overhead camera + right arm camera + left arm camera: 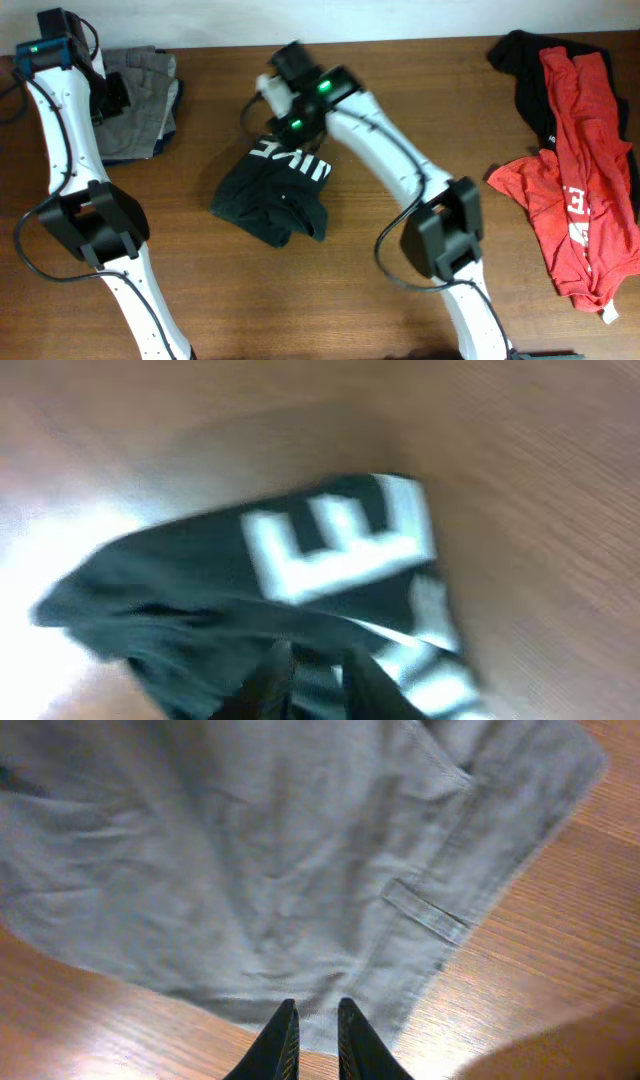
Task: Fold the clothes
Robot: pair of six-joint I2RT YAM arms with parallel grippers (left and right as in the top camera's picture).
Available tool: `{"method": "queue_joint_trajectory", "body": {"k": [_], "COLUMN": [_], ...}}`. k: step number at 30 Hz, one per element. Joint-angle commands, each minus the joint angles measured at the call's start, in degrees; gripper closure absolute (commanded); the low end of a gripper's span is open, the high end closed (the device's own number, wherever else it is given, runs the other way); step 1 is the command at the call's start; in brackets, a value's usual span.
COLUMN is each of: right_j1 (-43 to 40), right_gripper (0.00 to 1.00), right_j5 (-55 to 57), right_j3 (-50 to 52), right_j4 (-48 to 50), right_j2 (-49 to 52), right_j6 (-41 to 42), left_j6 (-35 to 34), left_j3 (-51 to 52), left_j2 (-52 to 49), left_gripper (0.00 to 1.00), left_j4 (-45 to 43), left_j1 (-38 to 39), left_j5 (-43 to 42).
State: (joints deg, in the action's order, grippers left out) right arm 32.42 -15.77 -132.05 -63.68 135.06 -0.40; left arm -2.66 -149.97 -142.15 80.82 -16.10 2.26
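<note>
Overhead: black tee [270,185] with white lettering lies bunched mid-frame on the tabletop [200,290]. The right arm [385,150] reaches over its top edge, and the left arm [60,120] sits upper left by a gray garment [140,90].

Left wrist: left jaws nearly together over the gray edge, can't tell if they're pinching.

Right wrist: blurry, right jaws are still closing above the black cloth.

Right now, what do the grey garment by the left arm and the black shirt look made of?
Grey garment: likely matte woven cotton, twill-like; stitched seams and a tab show. Black shirt: probably soft matte jersey knit; it crumples limply, white lettering printed on.
</note>
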Motion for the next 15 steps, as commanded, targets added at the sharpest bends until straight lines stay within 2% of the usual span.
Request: {"method": "queue_joint_trajectory", "body": {"k": [1, 7, 15], "right_j1": [-2.1, -0.8, 2.2], "right_gripper": [0.87, 0.96, 0.96], "right_j5": [-2.4, -6.8, -8.5], "right_j3": [2.0, 9.7, 15.1], "right_j4": [-2.8, -3.0, 1.4], "right_j2": [0.0, 0.7, 0.7], "right_j6": [-2.8, -5.4, -5.4], "left_j6": [-0.5, -0.5, -0.5], "left_j3": [-1.2, -1.2, -1.1], "left_j2": [-0.6, -0.6, -0.6], "left_gripper": [0.86, 0.85, 0.85], "left_j4": [0.7, 1.1, 1.1], "left_j1": [-0.1, 0.3, 1.4], "left_j5": [-5.6, -6.6, -6.6]}}
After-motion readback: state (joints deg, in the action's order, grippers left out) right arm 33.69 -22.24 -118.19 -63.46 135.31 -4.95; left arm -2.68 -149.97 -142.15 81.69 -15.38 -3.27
